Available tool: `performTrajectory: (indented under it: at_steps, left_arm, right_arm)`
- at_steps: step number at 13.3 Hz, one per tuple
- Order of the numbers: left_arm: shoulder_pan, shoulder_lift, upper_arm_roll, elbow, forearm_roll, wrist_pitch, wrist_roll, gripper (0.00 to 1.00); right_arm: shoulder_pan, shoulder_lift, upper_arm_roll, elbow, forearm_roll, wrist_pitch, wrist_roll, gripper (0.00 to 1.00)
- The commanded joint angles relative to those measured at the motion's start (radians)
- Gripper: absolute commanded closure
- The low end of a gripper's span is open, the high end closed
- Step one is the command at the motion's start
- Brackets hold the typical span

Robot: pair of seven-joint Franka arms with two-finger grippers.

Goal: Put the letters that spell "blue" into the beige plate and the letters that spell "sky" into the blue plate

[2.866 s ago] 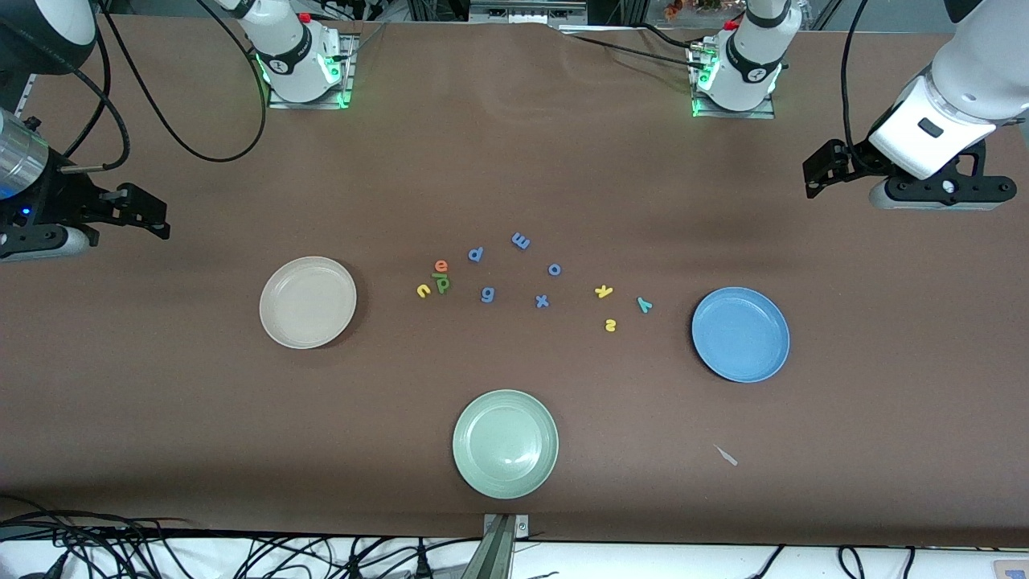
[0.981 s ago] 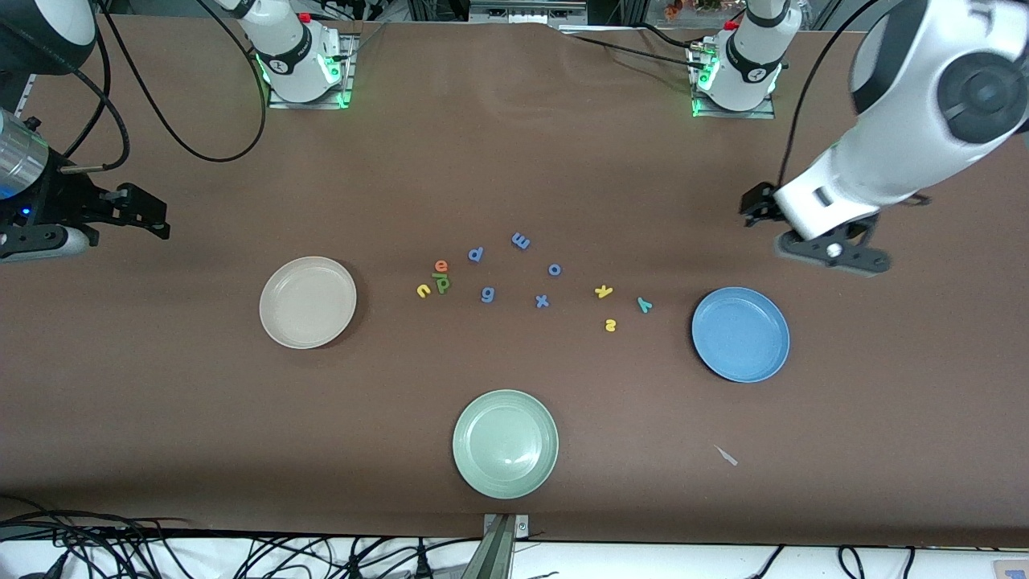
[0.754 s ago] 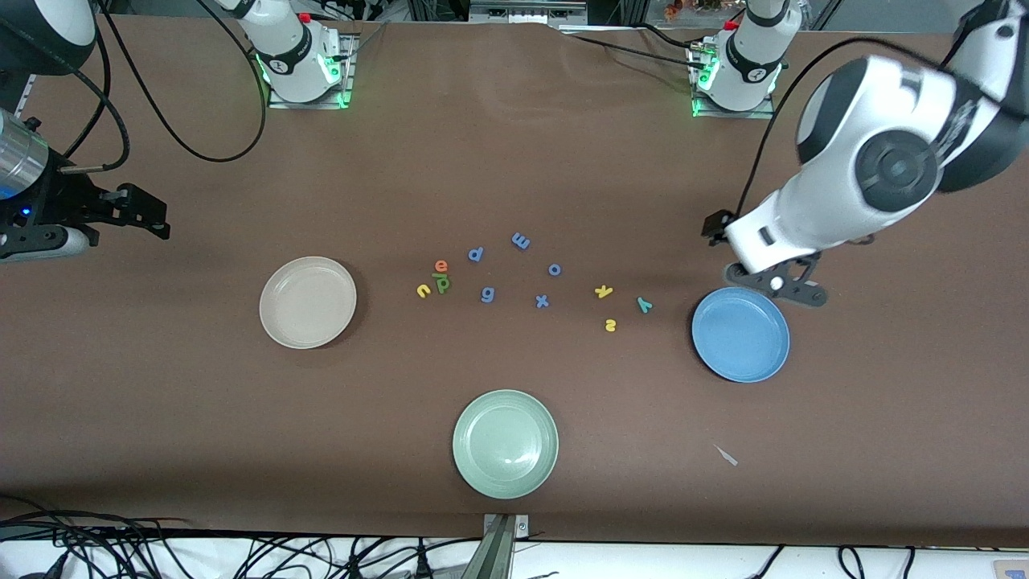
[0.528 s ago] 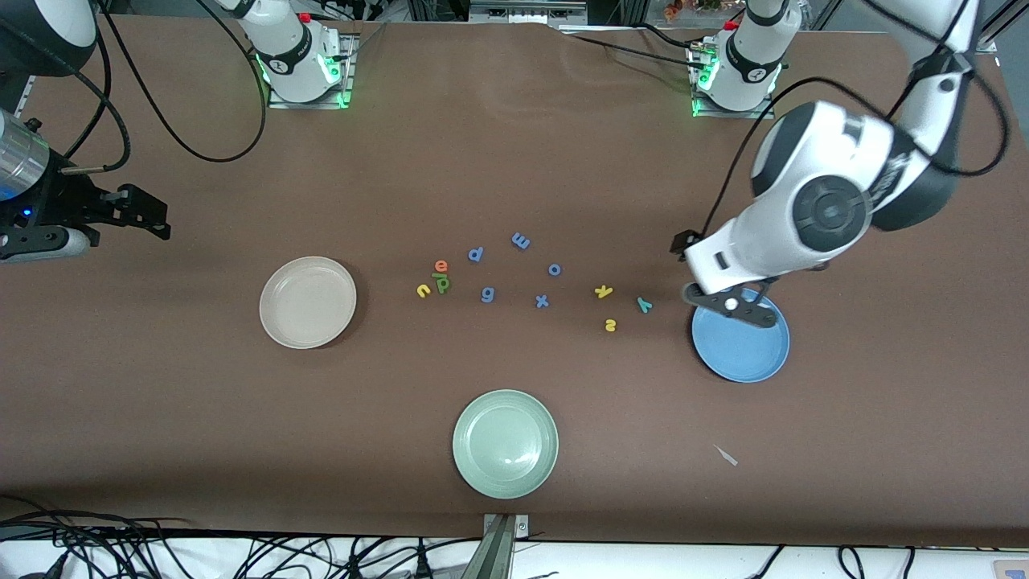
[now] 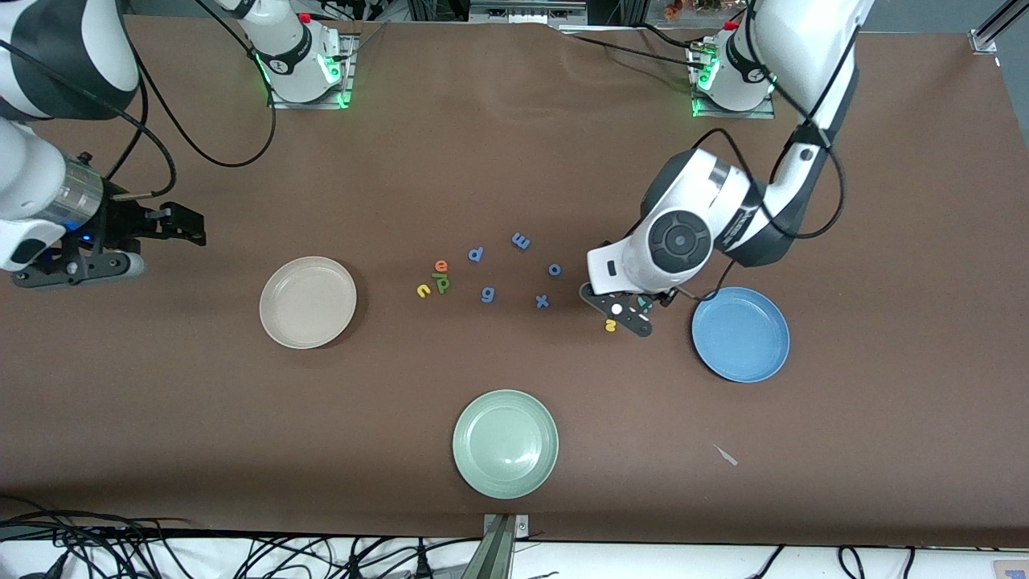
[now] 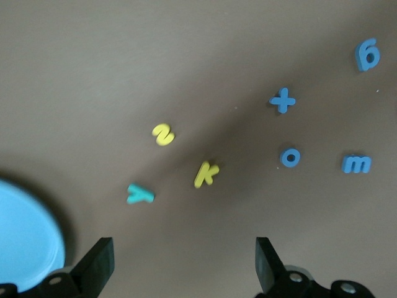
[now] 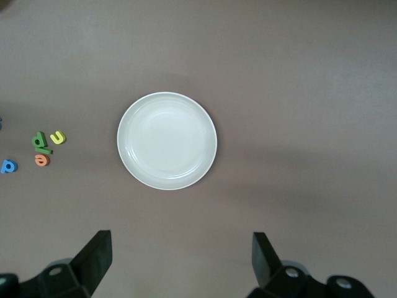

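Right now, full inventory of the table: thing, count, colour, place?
beige plate: 1, cream, toward the right arm's end, bare.
blue plate: 1, blue, toward the left arm's end, bare.
green plate: 1, pale green, nearest the front camera.
b, l, u, e letters: 4, green, green, yellow, orange, clustered beside the beige plate.
s, k, y letters: 3, yellow, yellow, teal, on the table beside the blue plate.
blue letters: 5, mid-table between the two clusters.
scrap: 1, pale, nearer the front camera than the blue plate.
left claw: open, over the s, k, y letters.
right claw: open, starting to move in, high over the table between the right arm's end and the beige plate.
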Motion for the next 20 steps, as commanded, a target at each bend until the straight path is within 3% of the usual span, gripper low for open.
performTrajectory:
  at_steps: [1, 4, 6, 9, 11, 14, 17, 18, 20]
  left_arm:
    - [-0.006, 0.023, 0.007, -0.081, 0.042, 0.117, 0.095, 0.0]
    - [-0.037, 0.023, 0.007, -0.203, 0.122, 0.252, 0.097, 0.0]
    - [-0.04, 0.034, 0.007, -0.263, 0.123, 0.343, 0.097, 0.0]
    - [-0.045, 0.067, 0.007, -0.322, 0.192, 0.475, 0.095, 0.0]
    - [-0.048, 0.073, 0.007, -0.317, 0.202, 0.48, 0.095, 0.0]
    - [-0.075, 0.073, 0.007, -0.31, 0.2, 0.48, 0.08, 0.0]
    - [-0.079, 0.073, 0.008, -0.308, 0.224, 0.483, 0.081, 0.02]
    - [-0.077, 0.073, 0.007, -0.308, 0.258, 0.483, 0.081, 0.14]
    - [-0.077, 0.073, 0.007, -0.308, 0.289, 0.481, 0.08, 0.59]
  right_arm:
    - [-0.007, 0.002, -0.005, 0.016, -0.005, -0.021, -0.03, 0.0]
    - [-0.001, 0.025, -0.001, 0.008, 0.009, -0.041, -0.041, 0.0]
    - [0.013, 0.052, 0.008, -0.027, 0.097, 0.022, -0.019, 0.0]
    - [0.018, 0.057, 0.126, -0.145, 0.099, 0.181, 0.186, 0.0]
    - [0.018, 0.055, 0.212, -0.27, 0.079, 0.365, 0.332, 0.0]
    - [0.034, 0.095, 0.298, -0.433, -0.025, 0.649, 0.546, 0.01]
    - [0.091, 0.201, 0.318, -0.456, -0.202, 0.784, 0.799, 0.01]
    - [0.102, 0.233, 0.318, -0.456, -0.239, 0.822, 0.881, 0.01]
    - [0.11, 0.29, 0.318, -0.458, -0.255, 0.895, 0.991, 0.01]
